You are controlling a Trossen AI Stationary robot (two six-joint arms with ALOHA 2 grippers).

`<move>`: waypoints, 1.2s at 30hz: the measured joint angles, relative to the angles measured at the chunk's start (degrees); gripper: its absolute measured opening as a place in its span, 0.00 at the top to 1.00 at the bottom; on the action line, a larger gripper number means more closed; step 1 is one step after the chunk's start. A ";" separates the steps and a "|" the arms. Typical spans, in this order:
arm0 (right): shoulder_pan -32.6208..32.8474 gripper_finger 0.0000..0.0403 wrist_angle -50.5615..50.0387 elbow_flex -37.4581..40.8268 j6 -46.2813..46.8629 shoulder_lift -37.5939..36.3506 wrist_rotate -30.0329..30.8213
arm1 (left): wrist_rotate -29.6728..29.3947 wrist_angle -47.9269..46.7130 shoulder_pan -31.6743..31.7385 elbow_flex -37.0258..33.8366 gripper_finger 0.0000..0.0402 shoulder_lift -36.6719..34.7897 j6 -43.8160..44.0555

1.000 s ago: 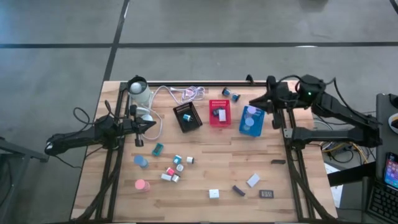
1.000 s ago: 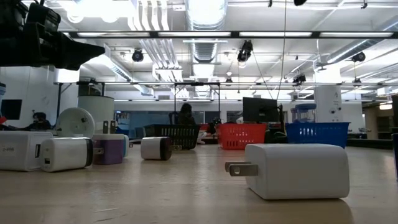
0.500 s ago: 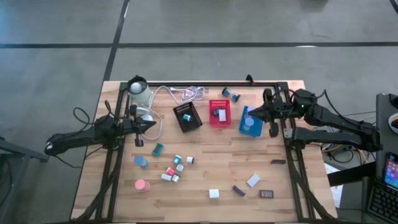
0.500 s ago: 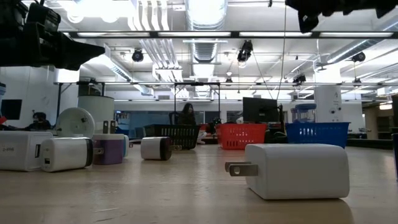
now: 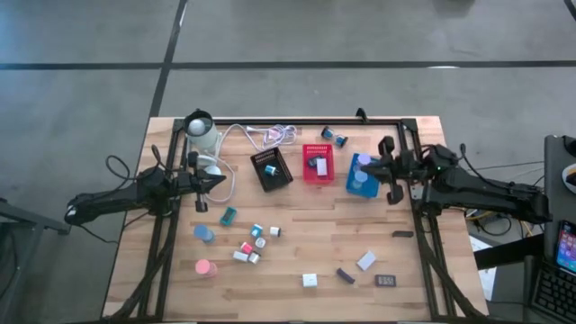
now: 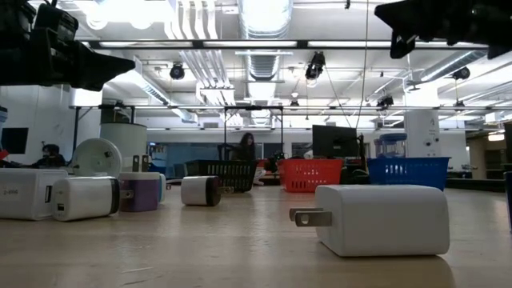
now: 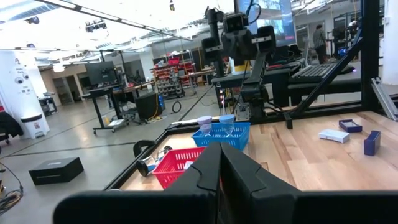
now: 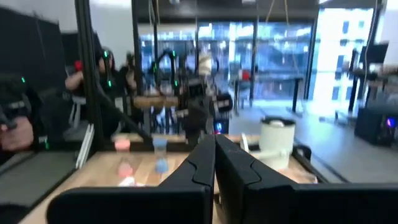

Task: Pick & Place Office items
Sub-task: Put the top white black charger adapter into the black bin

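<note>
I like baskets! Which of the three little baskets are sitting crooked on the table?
The black basket and the blue basket. They sit turned at a slant, while the red basket between them sits nearly straight with the table's edge.

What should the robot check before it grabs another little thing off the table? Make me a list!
1. Right gripper empty and shut, beside the blue tray: ok.
2. Left gripper empty and shut, waiting at the table's left side: ok.
3. Pieces left to pick: ok. The pink sand timer, blue sand timer and teal block lie loose on the wood.
4. Trays ready: ok. The black tray, red tray and blue tray sit in a row.
5. White coiled cable out of the way: ok, it lies behind the trays.
6. Which tray each piece belongs in: cannot tell.
</note>
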State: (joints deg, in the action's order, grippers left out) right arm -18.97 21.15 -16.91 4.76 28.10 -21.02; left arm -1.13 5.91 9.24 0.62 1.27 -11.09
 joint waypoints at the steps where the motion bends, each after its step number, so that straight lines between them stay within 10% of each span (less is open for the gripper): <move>1: -0.01 0.98 2.47 1.21 0.39 0.02 0.00 | 0.00 -0.02 0.00 -0.02 0.97 0.00 0.02; 36: -0.06 0.98 -7.57 11.93 -4.01 -11.91 13.10 | 0.00 -1.03 0.00 -0.01 0.97 -0.01 1.95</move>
State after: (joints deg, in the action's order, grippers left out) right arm -19.03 13.58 -4.98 0.76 16.19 -7.92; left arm -1.13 4.89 9.25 0.61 1.27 -9.15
